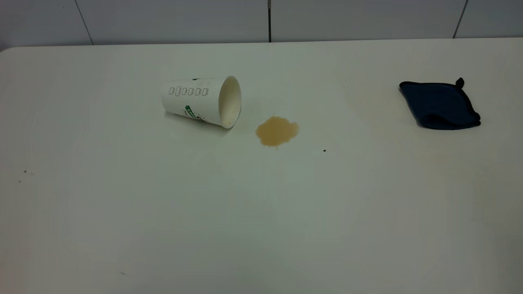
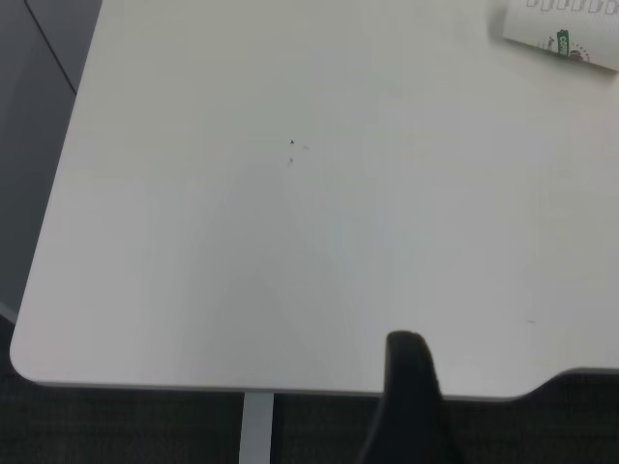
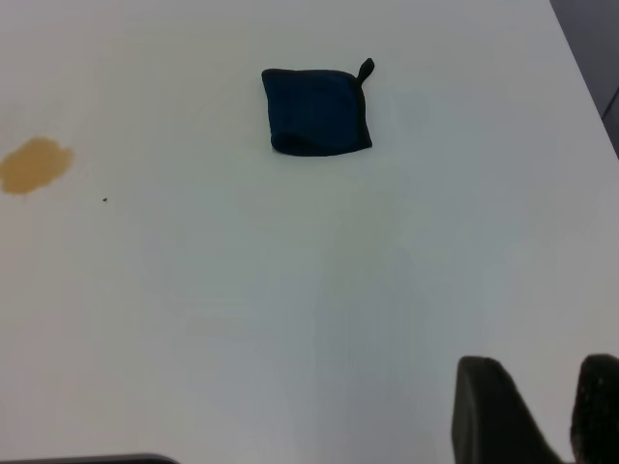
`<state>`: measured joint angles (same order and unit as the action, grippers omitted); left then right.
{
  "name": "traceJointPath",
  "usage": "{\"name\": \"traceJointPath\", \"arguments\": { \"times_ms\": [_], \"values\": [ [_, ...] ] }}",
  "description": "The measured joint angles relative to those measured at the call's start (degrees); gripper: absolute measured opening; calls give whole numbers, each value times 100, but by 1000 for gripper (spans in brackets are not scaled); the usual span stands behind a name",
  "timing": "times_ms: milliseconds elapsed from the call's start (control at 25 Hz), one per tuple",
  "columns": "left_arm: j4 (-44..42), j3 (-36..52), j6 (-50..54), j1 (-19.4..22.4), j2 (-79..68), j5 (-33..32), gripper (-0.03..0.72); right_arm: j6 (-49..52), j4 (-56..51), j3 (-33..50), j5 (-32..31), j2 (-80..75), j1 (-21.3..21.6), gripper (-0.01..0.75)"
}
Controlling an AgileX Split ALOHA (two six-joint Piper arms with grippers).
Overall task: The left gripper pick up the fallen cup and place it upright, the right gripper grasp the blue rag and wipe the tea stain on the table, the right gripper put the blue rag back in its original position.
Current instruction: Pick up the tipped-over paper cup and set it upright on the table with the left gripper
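Observation:
The white dimpled cup (image 1: 200, 101) lies on its side on the white table (image 1: 261, 228), mouth turned toward the tea stain (image 1: 277, 130), a small light-brown puddle just beside it. Far off at the right rests the folded blue rag (image 1: 439, 105). Neither gripper shows in the exterior view. In the left wrist view, my left gripper (image 2: 414, 391) hangs over the table's near edge, far from the cup (image 2: 566, 34). My right gripper (image 3: 546, 377) hovers open and empty above bare table, well short of the rag (image 3: 317, 111), with the stain (image 3: 35, 164) off to one side.
A tiny black speck (image 1: 324, 150) lies right of the stain. A few small specks (image 1: 25, 172) mark the table's left side. The rounded table corner (image 2: 24, 353) and dark floor are near the left gripper. A tiled wall (image 1: 269, 20) rises behind the table.

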<state>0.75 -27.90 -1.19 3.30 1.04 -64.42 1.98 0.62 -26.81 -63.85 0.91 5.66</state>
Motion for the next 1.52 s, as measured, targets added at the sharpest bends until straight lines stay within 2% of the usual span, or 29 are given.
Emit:
{"name": "traceJointPath", "arguments": {
  "times_ms": [480, 640, 760, 1080, 1240, 1520],
  "values": [
    [0, -24, -196, -39, 0, 39, 578, 0, 0, 0, 0, 0, 0, 240],
    [0, -321, -459, -68, -250, 432, 578, 0, 0, 0, 0, 0, 0, 240],
    [-75, -624, -624, -68, -894, 796, 578, 0, 0, 0, 0, 0, 0, 240],
    [-304, -1610, -774, -68, -3681, 1107, 578, 0, 0, 0, 0, 0, 0, 240],
    [-451, -2065, -779, -94, -4823, 1592, 578, 0, 0, 0, 0, 0, 0, 240],
    [-747, -2721, -792, -661, -6482, 2576, 578, 0, 0, 0, 0, 0, 0, 240]
  ]
}}
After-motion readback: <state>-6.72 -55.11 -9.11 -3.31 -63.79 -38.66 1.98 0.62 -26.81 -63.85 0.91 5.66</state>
